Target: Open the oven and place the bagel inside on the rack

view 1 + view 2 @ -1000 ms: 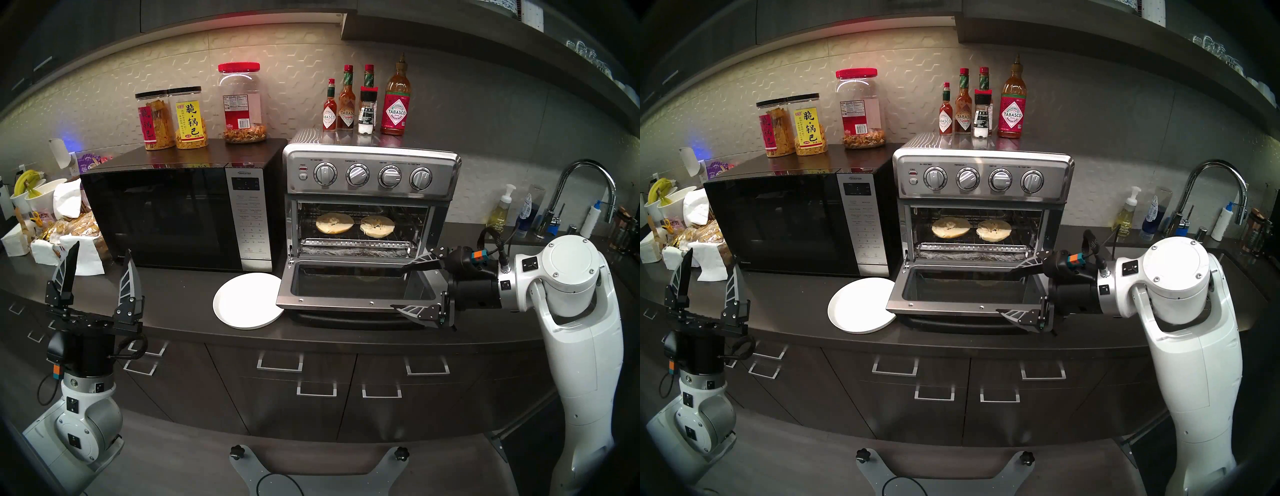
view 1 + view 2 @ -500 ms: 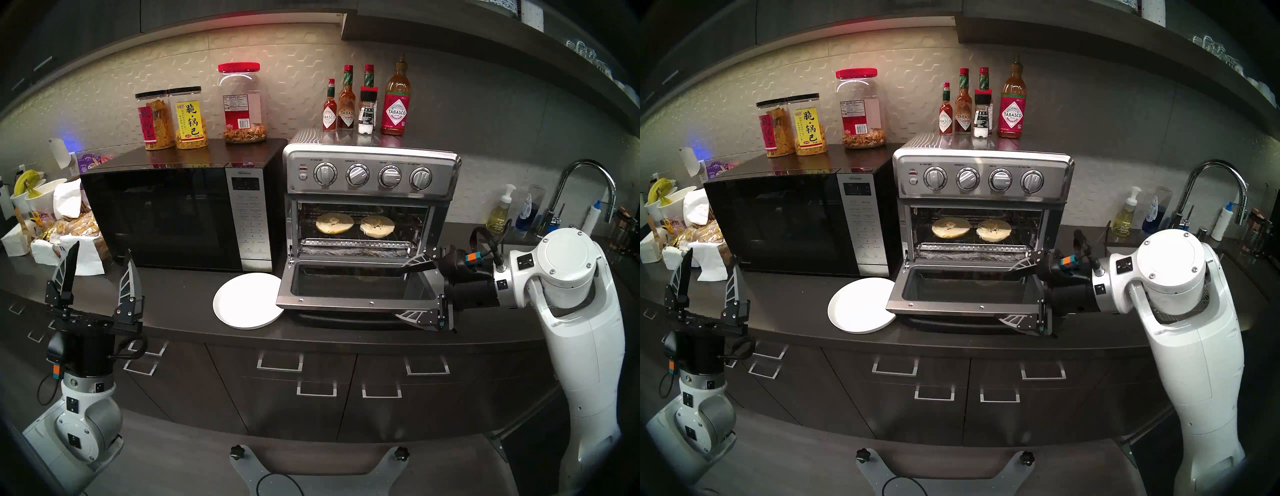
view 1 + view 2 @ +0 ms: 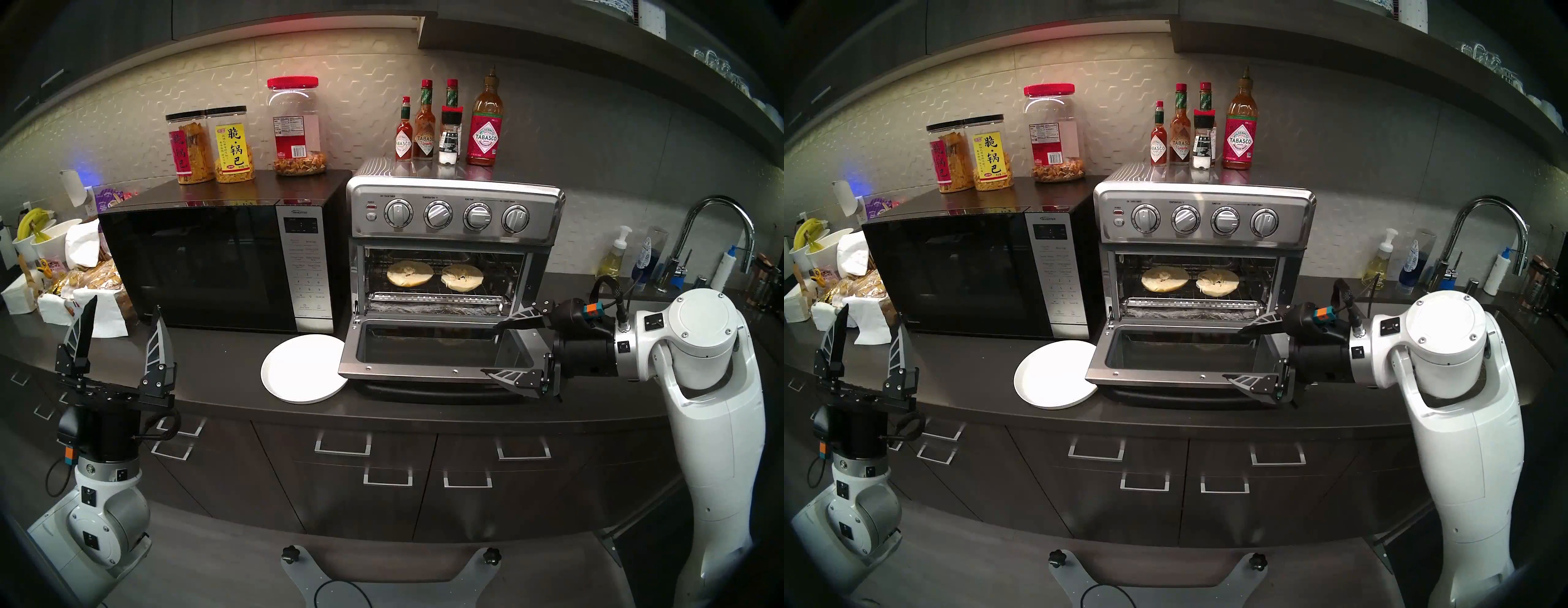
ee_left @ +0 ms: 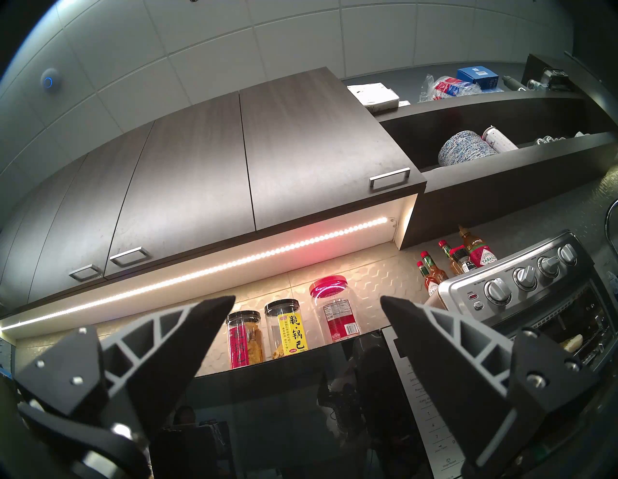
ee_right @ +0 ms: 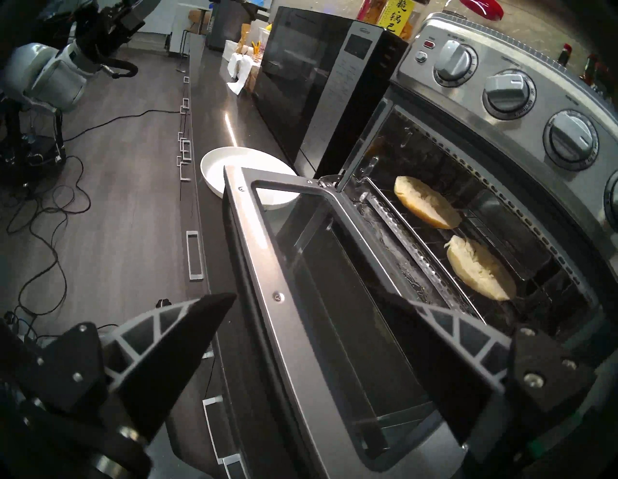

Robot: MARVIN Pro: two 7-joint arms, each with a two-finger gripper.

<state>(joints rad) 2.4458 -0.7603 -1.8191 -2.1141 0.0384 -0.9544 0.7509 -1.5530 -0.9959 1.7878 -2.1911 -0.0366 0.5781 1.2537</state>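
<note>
The right gripper (image 3: 505,350) is wide open and holds nothing. It lies on its side at the right end of the oven (image 3: 454,212) door (image 3: 424,348), one finger above the glass and the other below the door's front edge; whether they touch the door cannot be told. Compared with half a second ago, this gripper and its arm have drawn back a little to the right, away from the oven, about where they were one second ago. The door, the bagel and the plate have not moved.

The bagel (image 3: 410,273) is inside the oven, on the rack (image 3: 492,285), above the foil tray (image 3: 437,302). Its two halves lie flat, side by side along the width of the oven, with the pale cut faces up.

The white plate (image 3: 297,373) sits on the counter (image 3: 212,365) just left of the door, partly under its corner. The microwave (image 3: 212,267), left of the oven, reads "INVERTER". On the oven top stand sauce bottles (image 3: 485,131) marked "TABASCO".

The left gripper (image 3: 121,335), far left of the oven, points up, released and empty.
</note>
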